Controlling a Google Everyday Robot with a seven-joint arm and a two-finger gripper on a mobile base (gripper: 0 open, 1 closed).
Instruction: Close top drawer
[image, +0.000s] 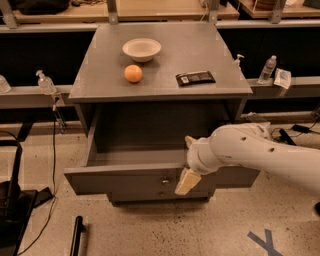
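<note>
The top drawer (120, 181) is a grey box standing part-way out of the grey cabinet (160, 87), with a strip of its inside showing behind the flat front panel. Its small metal knob (164, 181) sits at the panel's middle. My gripper (187, 181), tan-tipped on a white arm coming in from the right, rests against the front panel just right of the knob.
On the cabinet top lie a white bowl (142, 49), an orange (133, 73) and a black packet (195, 78). Bottles (46, 82) (267, 69) stand on the side ledges. Cables and black gear (15, 200) lie on the floor to the left. Blue tape (265, 242) marks the floor.
</note>
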